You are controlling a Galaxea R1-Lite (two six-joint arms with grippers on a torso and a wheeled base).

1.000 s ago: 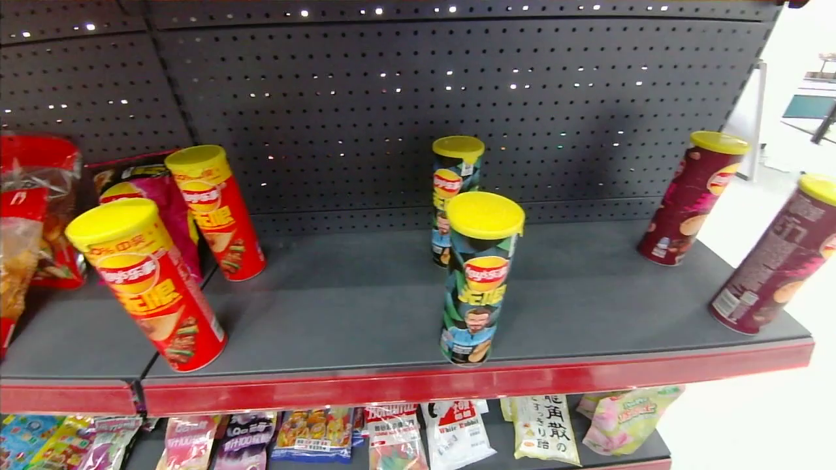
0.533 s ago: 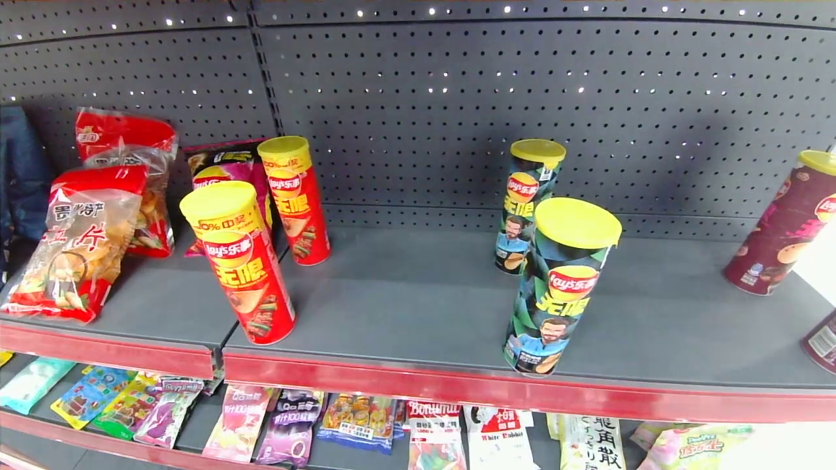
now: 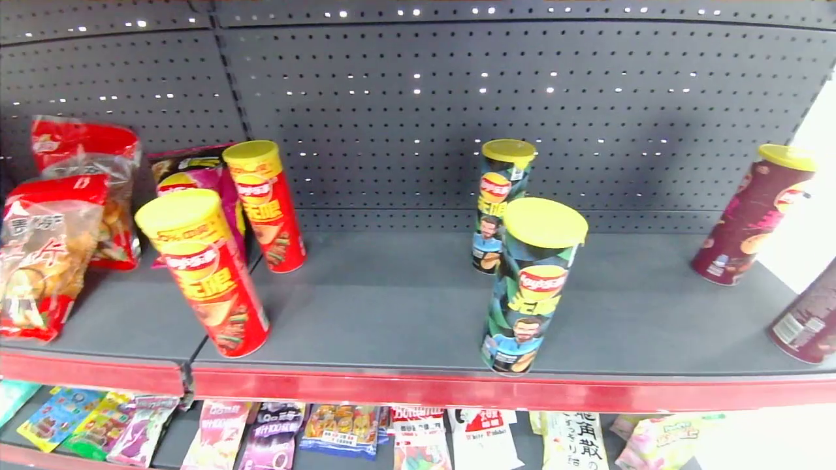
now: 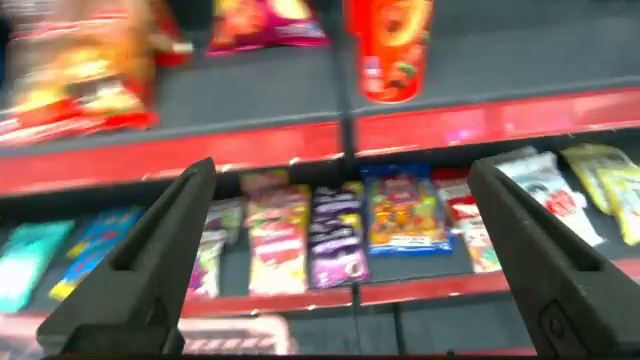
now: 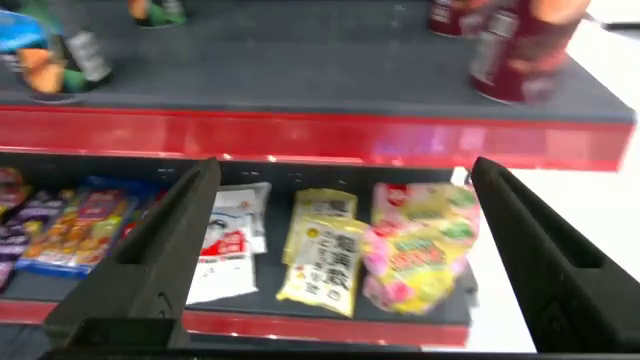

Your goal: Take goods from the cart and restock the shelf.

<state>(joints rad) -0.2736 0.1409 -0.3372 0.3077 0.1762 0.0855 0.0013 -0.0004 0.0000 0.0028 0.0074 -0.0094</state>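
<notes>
Six chip cans stand on shelf: red cans frame left, teal cans centre, maroon cans right edge; snack bags far left. Left tool & right tool both spread wide, empty, facing lower-shelf packets.

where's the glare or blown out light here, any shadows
Head view: white light washes out the right edge beside the maroon can, bright specks shine through the back panel, with a soft shadow on it. Right wrist view: a shiny patch on the red shelf edge. Left wrist view: the same.
</notes>
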